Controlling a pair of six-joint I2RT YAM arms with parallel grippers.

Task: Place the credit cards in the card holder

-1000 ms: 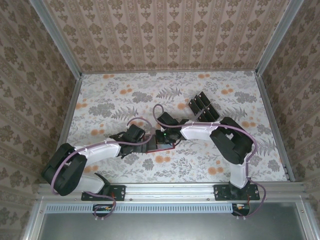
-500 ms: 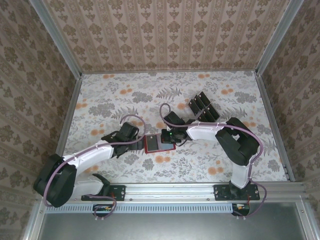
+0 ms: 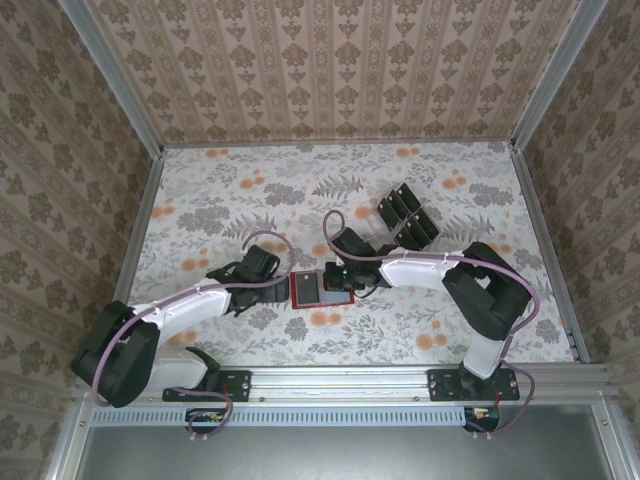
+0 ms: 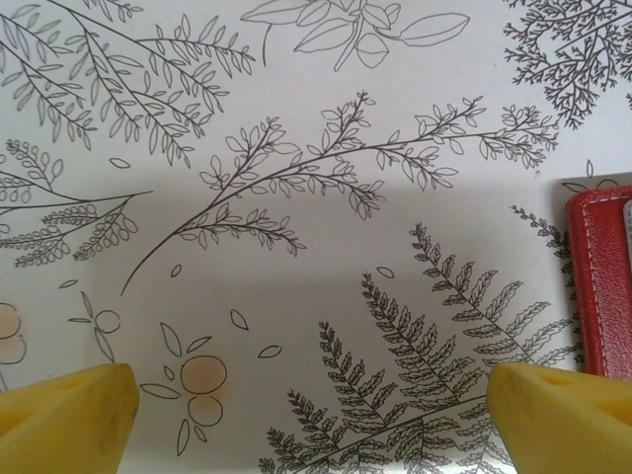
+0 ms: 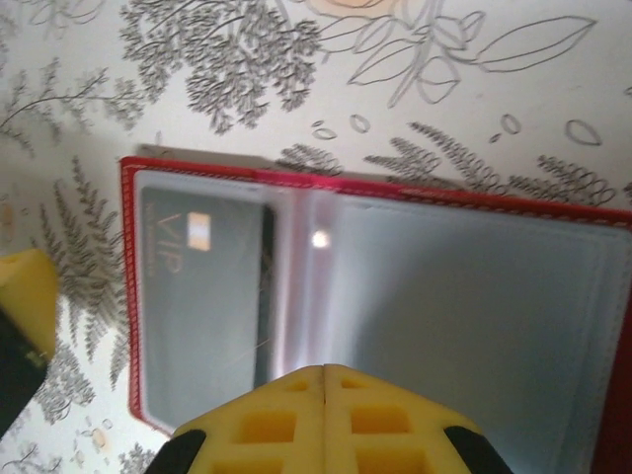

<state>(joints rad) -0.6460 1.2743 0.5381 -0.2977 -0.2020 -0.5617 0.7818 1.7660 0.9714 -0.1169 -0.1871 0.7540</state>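
Table top: flat white covering printed with grey ferns, leafy sprays and small orange blossoms (image 3: pixel 230 200), filling the enclosure from side to side.
Back wall: upright panel of beige wallpaper with brown damask motifs in vertical stripes (image 3: pixel 330 70).
Side walls: left panel (image 3: pixel 50 150) and right panel (image 3: pixel 600 180) in the same wallpaper, leaning outward in the overhead view.
Corner posts: two pale aluminium bars (image 3: pixel 112 75), one at each back corner.
Near edge: ribbed aluminium rail (image 3: pixel 340 378) running along the table's front.
Below the rail: plain dark grey panel (image 3: pixel 340 450).
Light: even and soft, with a faint grey shadow band (image 4: pixel 296 296) across the print.
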